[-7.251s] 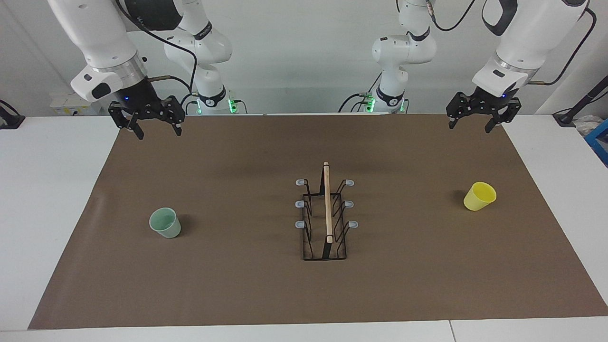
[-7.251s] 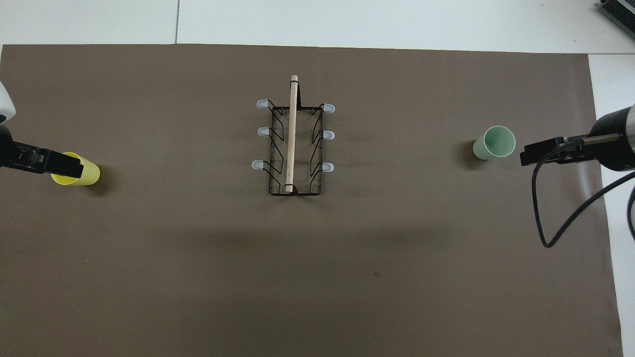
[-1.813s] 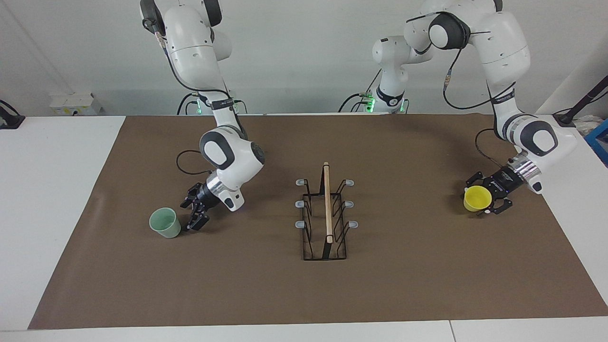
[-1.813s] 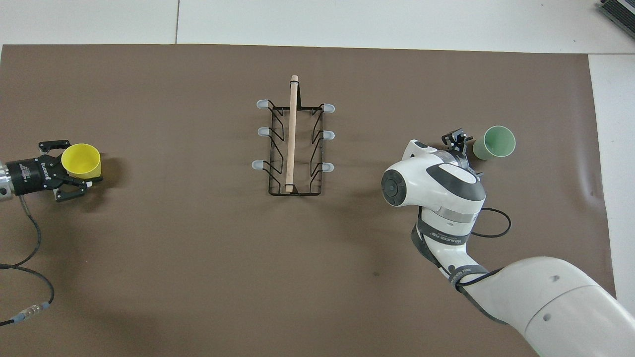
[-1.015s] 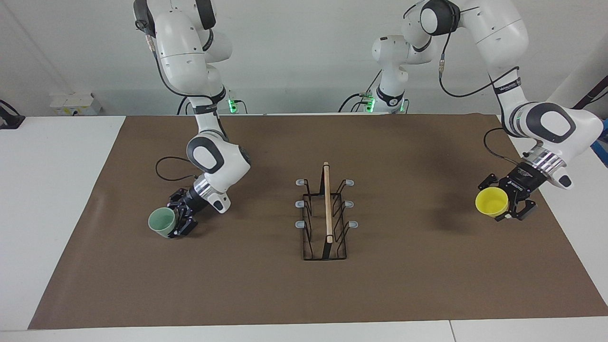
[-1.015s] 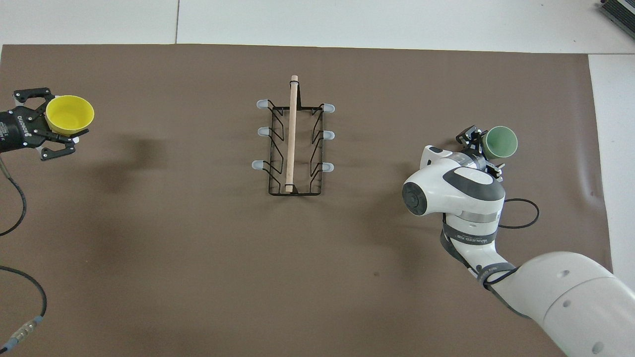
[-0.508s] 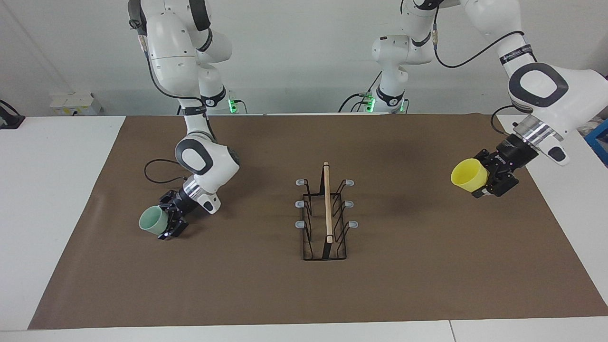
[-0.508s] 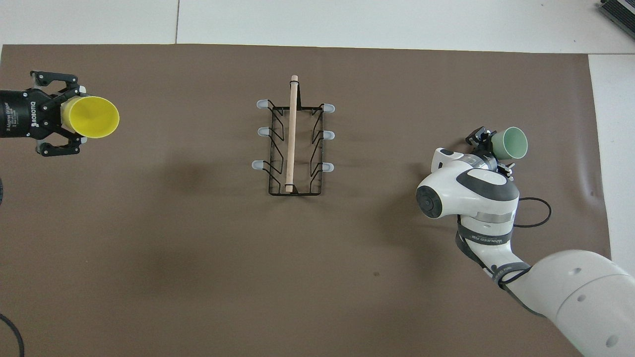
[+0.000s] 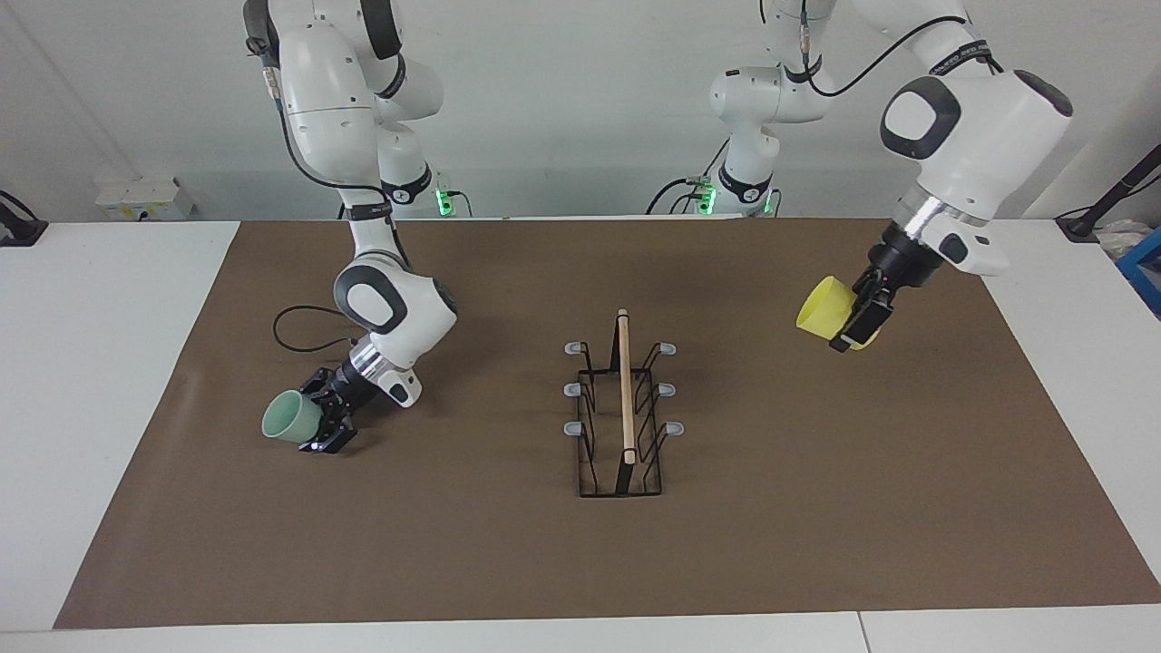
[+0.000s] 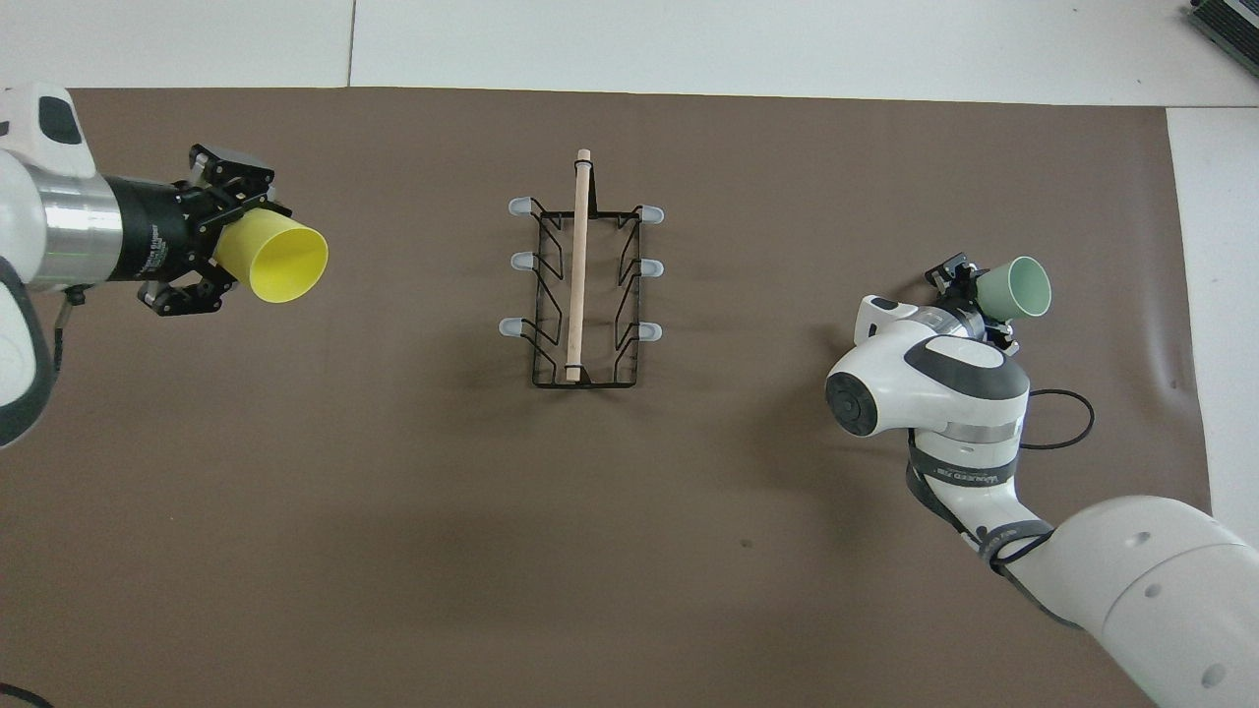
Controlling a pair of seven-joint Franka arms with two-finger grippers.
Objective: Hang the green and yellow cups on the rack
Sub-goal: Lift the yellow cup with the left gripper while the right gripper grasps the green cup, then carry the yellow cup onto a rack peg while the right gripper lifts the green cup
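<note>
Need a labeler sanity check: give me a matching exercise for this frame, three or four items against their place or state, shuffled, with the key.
Column one:
1. yellow cup
2. green cup
3. rack
4. brown mat

Column two:
A. stands mid-table, every peg bare
B. gripped by the right gripper, tipped sideways at the right arm's end
C. covers the table under everything
D. gripped by the left gripper, up in the air, mouth turned toward the rack

Pairs: 1-D, 2-B, 3-A, 4-C
</note>
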